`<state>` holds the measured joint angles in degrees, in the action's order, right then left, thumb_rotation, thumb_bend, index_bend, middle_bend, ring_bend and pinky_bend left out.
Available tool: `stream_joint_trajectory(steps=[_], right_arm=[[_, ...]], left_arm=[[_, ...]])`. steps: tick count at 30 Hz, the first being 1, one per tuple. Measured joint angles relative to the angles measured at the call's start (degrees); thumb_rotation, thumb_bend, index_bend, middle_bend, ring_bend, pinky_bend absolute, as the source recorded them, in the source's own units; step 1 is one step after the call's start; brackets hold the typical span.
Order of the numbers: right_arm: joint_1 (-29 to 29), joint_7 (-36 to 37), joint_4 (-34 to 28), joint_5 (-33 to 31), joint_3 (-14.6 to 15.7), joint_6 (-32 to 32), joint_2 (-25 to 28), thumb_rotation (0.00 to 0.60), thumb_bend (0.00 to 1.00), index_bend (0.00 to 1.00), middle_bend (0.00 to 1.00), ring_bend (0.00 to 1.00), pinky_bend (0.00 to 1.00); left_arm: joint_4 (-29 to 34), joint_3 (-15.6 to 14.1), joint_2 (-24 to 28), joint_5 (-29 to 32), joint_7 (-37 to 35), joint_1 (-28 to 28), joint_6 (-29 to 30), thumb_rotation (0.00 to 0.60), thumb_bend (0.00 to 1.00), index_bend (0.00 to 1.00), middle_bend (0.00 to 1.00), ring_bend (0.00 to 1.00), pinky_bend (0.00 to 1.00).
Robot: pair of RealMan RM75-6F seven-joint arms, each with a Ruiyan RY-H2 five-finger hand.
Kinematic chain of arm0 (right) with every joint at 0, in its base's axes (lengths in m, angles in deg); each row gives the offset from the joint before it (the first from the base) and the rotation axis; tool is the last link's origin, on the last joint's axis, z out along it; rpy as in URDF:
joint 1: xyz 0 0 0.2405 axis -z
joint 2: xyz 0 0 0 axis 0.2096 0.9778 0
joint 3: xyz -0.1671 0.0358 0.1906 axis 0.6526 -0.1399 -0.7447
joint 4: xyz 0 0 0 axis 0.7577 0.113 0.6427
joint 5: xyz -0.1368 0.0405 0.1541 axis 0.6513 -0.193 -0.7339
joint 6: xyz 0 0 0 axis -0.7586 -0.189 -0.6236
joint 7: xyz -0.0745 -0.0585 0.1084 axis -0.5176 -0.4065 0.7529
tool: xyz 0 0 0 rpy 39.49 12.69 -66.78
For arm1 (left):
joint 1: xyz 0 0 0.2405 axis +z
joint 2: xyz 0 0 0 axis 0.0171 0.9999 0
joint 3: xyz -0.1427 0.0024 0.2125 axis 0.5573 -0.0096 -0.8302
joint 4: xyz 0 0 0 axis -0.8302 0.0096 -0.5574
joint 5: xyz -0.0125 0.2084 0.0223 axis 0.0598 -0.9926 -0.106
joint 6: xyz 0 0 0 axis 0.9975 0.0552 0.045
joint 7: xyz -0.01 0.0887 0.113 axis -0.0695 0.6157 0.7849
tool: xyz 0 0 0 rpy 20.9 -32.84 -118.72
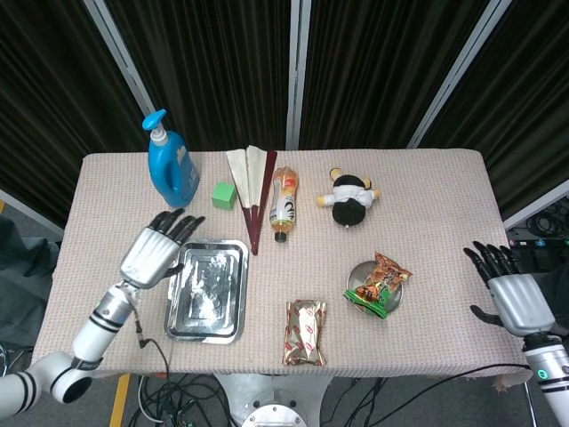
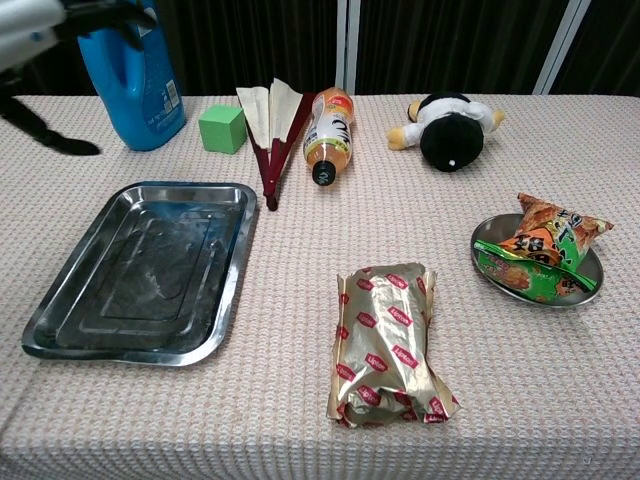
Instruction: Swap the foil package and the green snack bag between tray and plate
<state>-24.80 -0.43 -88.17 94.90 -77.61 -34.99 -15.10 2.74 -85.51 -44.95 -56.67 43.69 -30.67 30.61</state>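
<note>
Fingers spread and holding nothing, the left hand (image 1: 158, 250) is hovering over the tabletop's (image 1: 107, 222) left side, just beside the steel tray (image 1: 206, 289), whose bed is lying bare. Right of the tray, the foil package (image 1: 304, 331) is lying flat on the tabletop near the front edge, between tray and plate, touching neither. Further right, the green snack bag (image 1: 379, 283) is sitting crumpled on the small round plate (image 2: 590, 275), overhanging its rim. At the far right, the right hand (image 1: 507, 294) is moving in over the tabletop's edge, fingers apart and empty.

Judging from this layout, the step in hand is clearing the plate: the snack bag needs lifting out so the foil package can take its place. The right hand is nearer, so it seems the natural choice. It should be coming down over the bag's puffed middle and pinching the crinkled film rather than the thin sealed edge, which may slip. The light plate could be dragging along, so a straight upward lift is wise before carrying the bag across to the tray.
</note>
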Motion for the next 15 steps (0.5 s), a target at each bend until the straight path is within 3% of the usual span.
stream_joint_trajectory(steps=[7, 15], right_arm=[[-7.91, -10.90, -2.47, -0.10, 0.42, 13.45, -1.76, 0.600, 0.07, 0.00, 0.00, 0.00, 0.00], [-15.30, -21.05, -1.86, -5.75, -0.63, 22.17, -8.66, 0.600, 0.09, 0.00, 0.00, 0.00, 0.00]], left_arm=[[-0.51, -2.41, 3.63, 6.46, -5.08, 11.65, 7.82, 0.600, 0.04, 0.10, 0.18, 0.12, 0.23], [-5.35, -3.72, 3.93, 8.59, -11.11, 18.20, 11.39, 0.600, 0.04, 0.10, 0.18, 0.12, 0.23]])
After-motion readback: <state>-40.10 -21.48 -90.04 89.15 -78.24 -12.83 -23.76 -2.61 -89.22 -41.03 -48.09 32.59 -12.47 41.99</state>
